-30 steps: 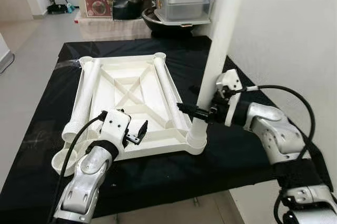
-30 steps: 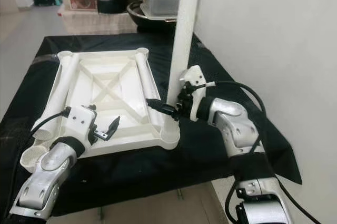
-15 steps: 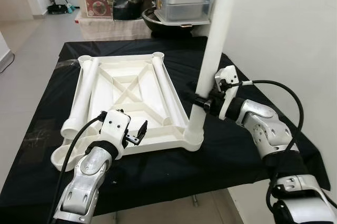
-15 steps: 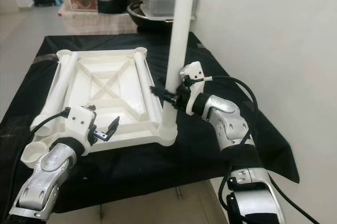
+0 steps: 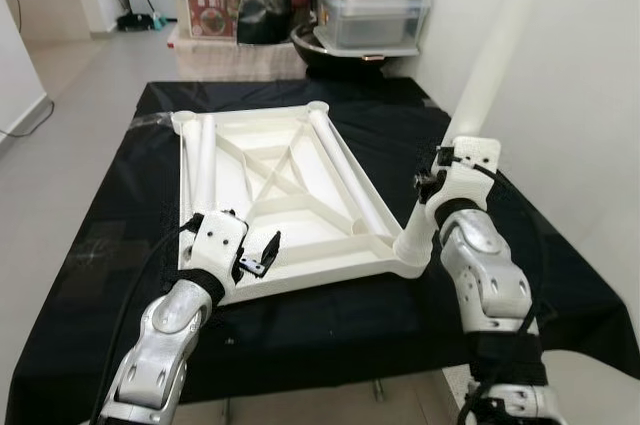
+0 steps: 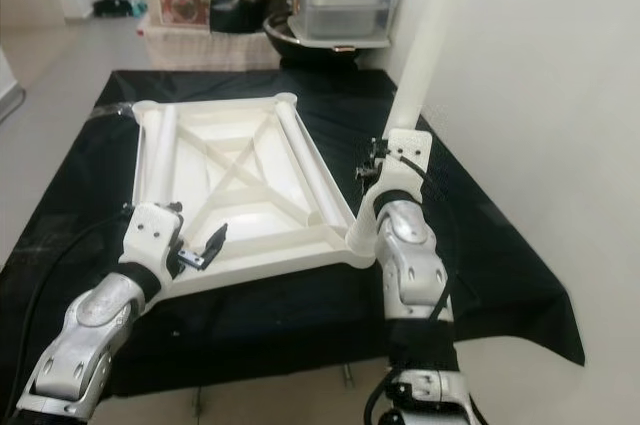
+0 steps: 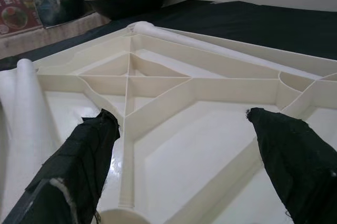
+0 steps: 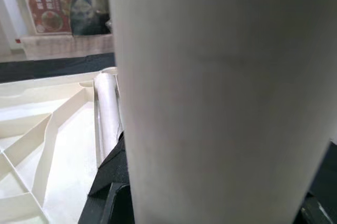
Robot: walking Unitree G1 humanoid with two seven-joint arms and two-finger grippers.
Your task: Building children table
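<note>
White plastic fills the space between the right gripper's point(image 5: 437, 188) jaws: they close around a table leg point(image 5: 480, 95) that stands tilted in the near right corner socket point(image 5: 412, 250) of the upturned tabletop point(image 5: 280, 190). The left gripper point(image 5: 262, 250) hangs with jaws wide apart and holding nothing, just over the tabletop's near edge.

Two more legs lie loose inside the tabletop, one point(image 5: 203, 170) along its left rim and one point(image 5: 345, 175) along its right. All of it rests on a table draped in black cloth point(image 5: 130, 235).

The leg leans away from the tabletop, so I judge it is not fully seated. To do this step well, bring it upright first, then push straight down along its axis. Pressing the free gripper on the near rim would probably stop the tabletop sliding or tipping.
</note>
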